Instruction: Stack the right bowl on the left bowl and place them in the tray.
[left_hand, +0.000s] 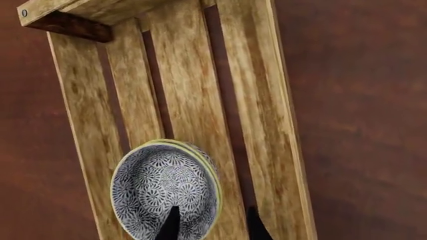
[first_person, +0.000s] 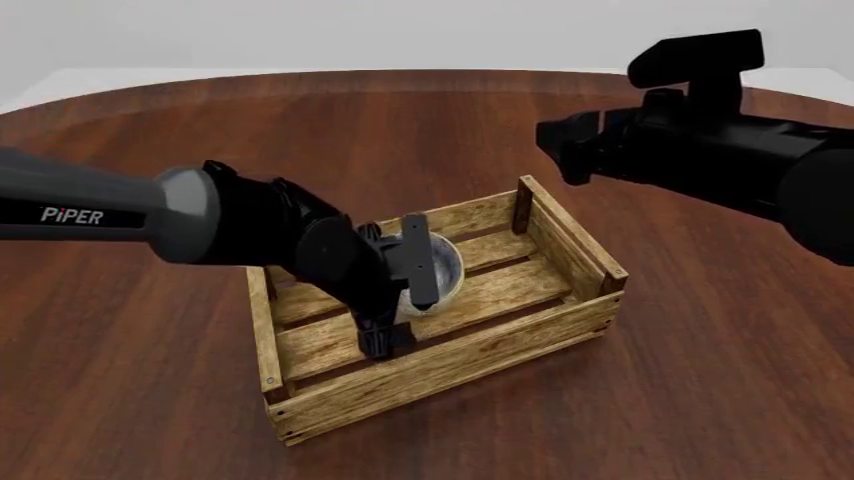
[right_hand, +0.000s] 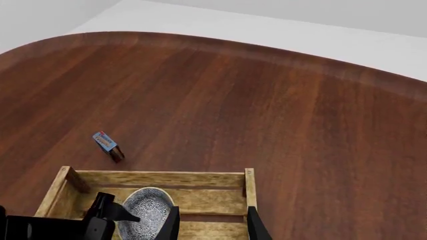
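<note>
Two patterned bowls sit nested as one stack, with a double rim showing, on the slats of the wooden tray. In the front view the bowl stack lies near the middle of the tray. My left gripper is open and straddles the stack's rim, one finger inside the bowl and one outside. From the front, the left gripper hangs low in the tray. My right gripper is open and empty, held high above the tray's right end, with the bowls below it.
A small blue-and-red box lies on the brown table beyond the tray. The right arm hovers at the upper right in the front view. The left arm stretches over the tray's left half.
</note>
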